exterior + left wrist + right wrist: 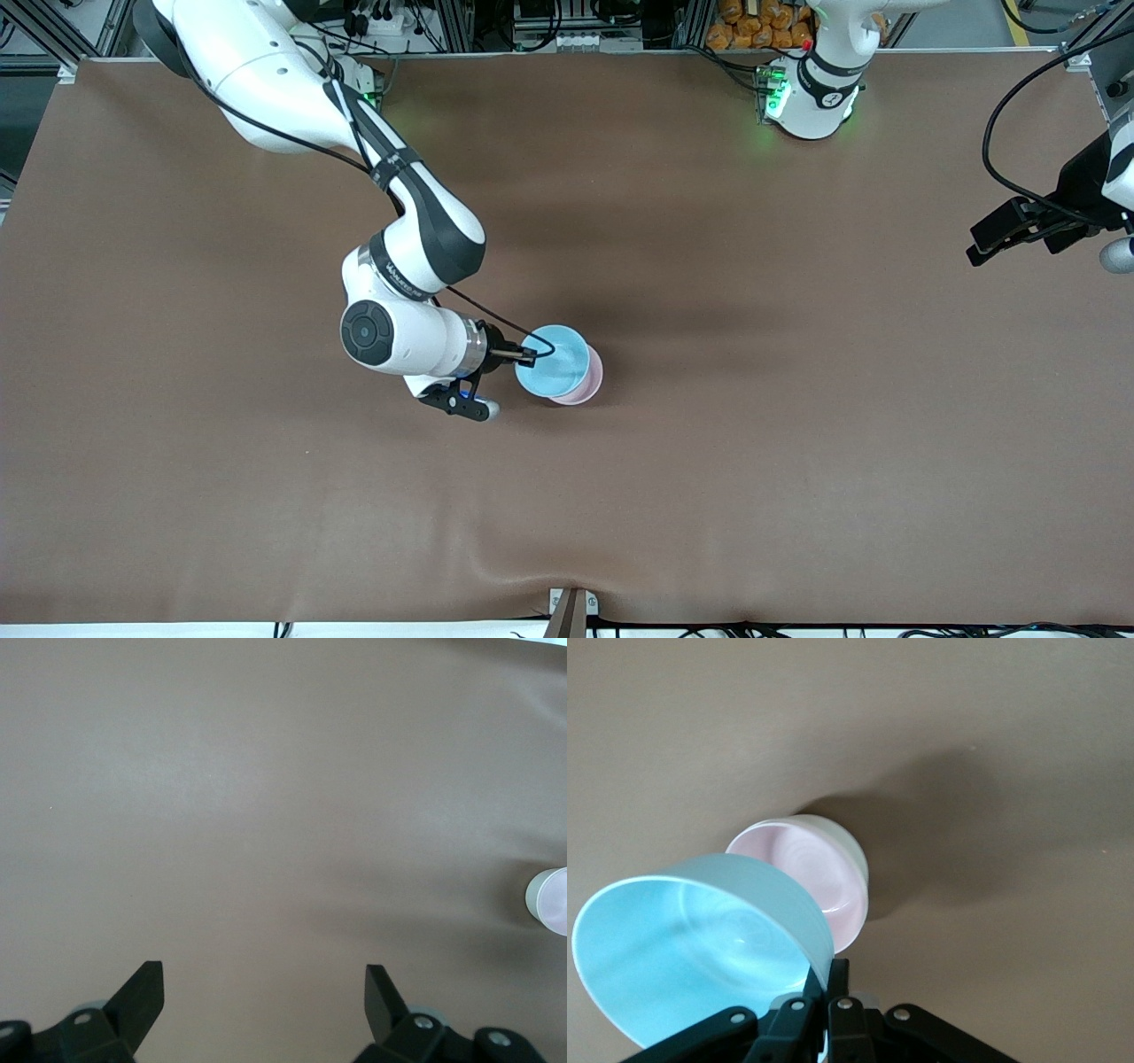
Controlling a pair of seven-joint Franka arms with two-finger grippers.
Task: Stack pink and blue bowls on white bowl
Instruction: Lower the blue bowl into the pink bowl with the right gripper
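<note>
Your table (797, 461) is one wide brown sheet, straight at the edge nearest the front camera; metal framing and cabling run along the edge where the arm bases stand.

Progress, by my read: two thirds in. The pink bowl (824, 873) sits nested in the white bowl (855, 855), whose paler outer wall shows around it in the right wrist view, mid-table and toward the right arm's end. The blue bowl (551, 359) is not yet seated: your right gripper (828, 979) pinches its rim, holding it tilted, over the stack and slightly off centre. Left to do: centre, lower, let go.

Your left gripper (264, 988) waits over bare sheet at the left arm's end, fingers spread apart, holding nothing.
</note>
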